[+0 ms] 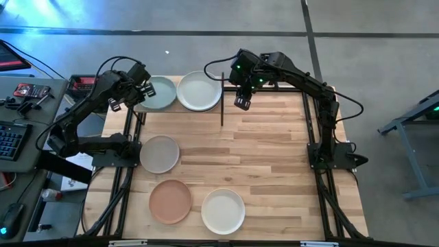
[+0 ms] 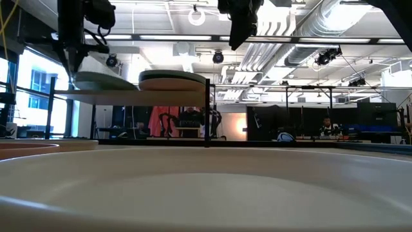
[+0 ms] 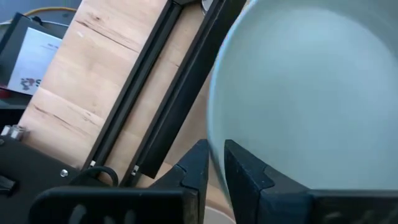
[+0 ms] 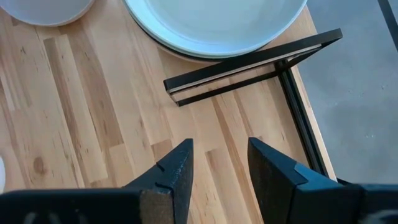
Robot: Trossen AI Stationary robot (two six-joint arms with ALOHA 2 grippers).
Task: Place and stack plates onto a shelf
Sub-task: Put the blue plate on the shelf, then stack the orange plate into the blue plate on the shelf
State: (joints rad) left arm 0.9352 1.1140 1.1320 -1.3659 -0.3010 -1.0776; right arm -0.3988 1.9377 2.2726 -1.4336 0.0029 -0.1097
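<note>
The left gripper sits at the nine o'clock edge of the pale blue-green plate on the shelf. In the left wrist view its fingers straddle that plate's rim with a narrow gap, but whether they grip it or have let go cannot be told. The right gripper hangs released above the table, just at three o'clock of the shelf, holding nothing. The pale grey-green plate lies on the shelf between the two grippers. On the table, toward six o'clock, lie the grey-beige plate, the terracotta plate and the cream plate.
</note>
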